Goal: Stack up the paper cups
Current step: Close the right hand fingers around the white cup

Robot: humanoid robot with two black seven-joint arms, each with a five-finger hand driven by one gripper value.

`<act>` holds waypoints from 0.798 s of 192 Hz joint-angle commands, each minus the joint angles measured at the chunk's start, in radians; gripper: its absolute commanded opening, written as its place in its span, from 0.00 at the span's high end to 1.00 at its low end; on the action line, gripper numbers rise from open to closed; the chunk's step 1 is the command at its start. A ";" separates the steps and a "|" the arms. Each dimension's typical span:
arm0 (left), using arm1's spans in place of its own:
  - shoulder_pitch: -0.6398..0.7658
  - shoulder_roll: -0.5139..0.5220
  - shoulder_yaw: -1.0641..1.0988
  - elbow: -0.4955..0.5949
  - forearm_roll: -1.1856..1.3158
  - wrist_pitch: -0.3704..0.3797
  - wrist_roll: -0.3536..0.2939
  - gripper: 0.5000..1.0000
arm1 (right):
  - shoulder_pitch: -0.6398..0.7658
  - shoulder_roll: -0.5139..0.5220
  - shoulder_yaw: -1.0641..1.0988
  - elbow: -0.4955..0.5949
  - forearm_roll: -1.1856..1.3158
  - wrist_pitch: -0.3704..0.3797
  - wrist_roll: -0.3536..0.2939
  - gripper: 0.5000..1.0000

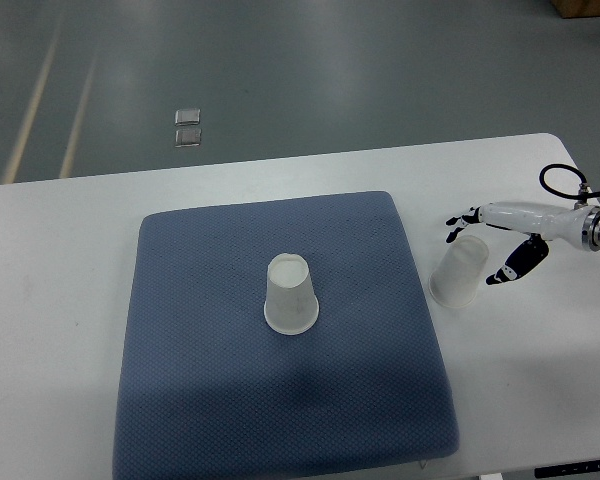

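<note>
A white paper cup (291, 296) stands upside down near the middle of the blue mat (200, 330). A second paper cup (459, 271) is on the white table just right of the mat, tilted with its wide end toward the lower left. My right hand (480, 248) reaches in from the right edge and sits at this cup's narrow end. Its fingers (461, 219) are spread past the far side of the cup and the thumb (510, 268) is at the cup's right side. I cannot tell whether they touch the cup. The left arm is not in view.
The white table (60, 260) ends at its back edge with grey floor beyond. The table's right edge is close behind my right wrist (592, 228). A small clear object (188, 128) lies on the floor.
</note>
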 commanded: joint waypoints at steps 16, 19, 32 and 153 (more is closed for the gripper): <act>0.000 0.000 0.000 0.000 0.000 0.000 0.000 0.00 | 0.002 0.013 -0.005 -0.034 -0.004 -0.036 0.000 0.18; 0.000 0.000 0.000 0.000 0.000 0.000 0.000 0.00 | 0.002 0.015 -0.005 -0.036 -0.004 -0.036 0.000 0.18; 0.000 0.000 0.000 0.000 0.000 0.000 0.000 0.00 | 0.000 0.015 -0.005 -0.040 -0.003 -0.037 0.000 0.20; 0.000 0.000 0.000 0.000 0.000 0.000 0.000 0.00 | 0.005 0.030 -0.005 -0.022 -0.001 -0.040 0.009 0.35</act>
